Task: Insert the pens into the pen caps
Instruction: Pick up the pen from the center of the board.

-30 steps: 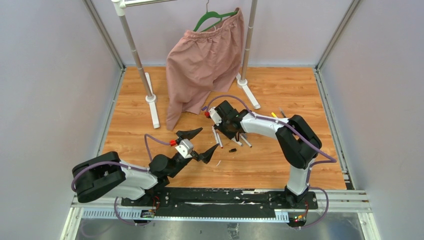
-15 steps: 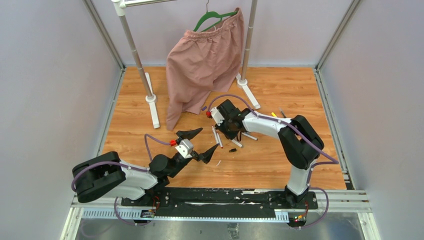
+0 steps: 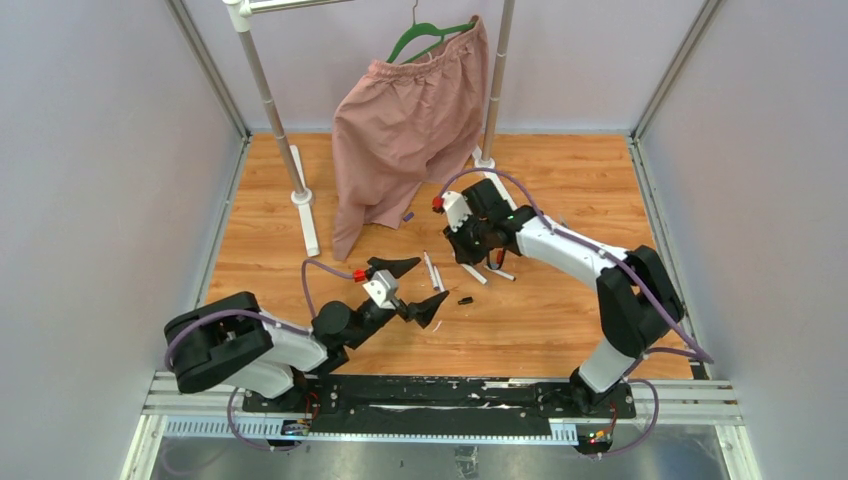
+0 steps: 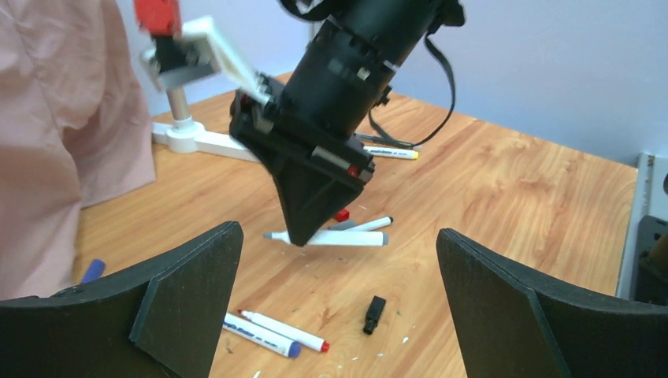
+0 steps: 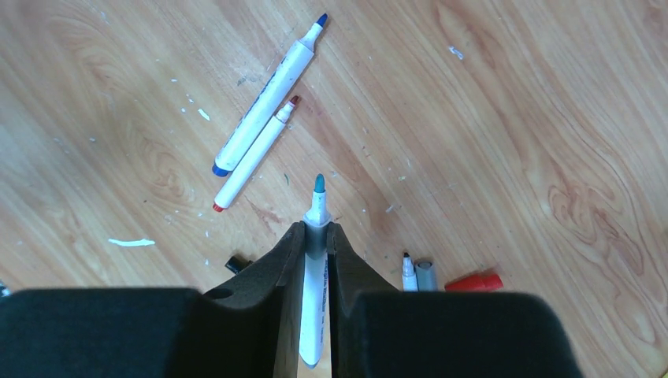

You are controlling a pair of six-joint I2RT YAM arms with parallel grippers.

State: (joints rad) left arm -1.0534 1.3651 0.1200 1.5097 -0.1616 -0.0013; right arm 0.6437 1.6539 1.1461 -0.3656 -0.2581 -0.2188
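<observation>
My right gripper (image 5: 317, 238) is shut on a white pen (image 5: 313, 311) whose grey tip sticks out past the fingertips. In the left wrist view that pen (image 4: 346, 237) lies level, low over the wood, under the right gripper (image 4: 303, 230). A blue-tipped pen (image 5: 268, 98) and a red-tipped pen (image 5: 254, 164) lie side by side on the table. A black cap (image 4: 374, 313), a red cap (image 5: 473, 281), a grey cap (image 5: 426, 274) and a black-tipped pen (image 5: 408, 272) lie nearby. My left gripper (image 3: 418, 287) stands open and holds nothing, just left of the black cap (image 3: 465, 299).
Pink shorts (image 3: 405, 120) hang on a clothes rack whose white feet (image 3: 305, 215) rest on the wooden table (image 3: 600, 180). A yellow-ended pen (image 4: 390, 152) lies further back. A small purple cap (image 3: 408, 216) lies by the shorts' hem.
The right gripper closed further onto the grey-tipped pen, and its arm rose with it. The left arm slid slightly right, still open.
</observation>
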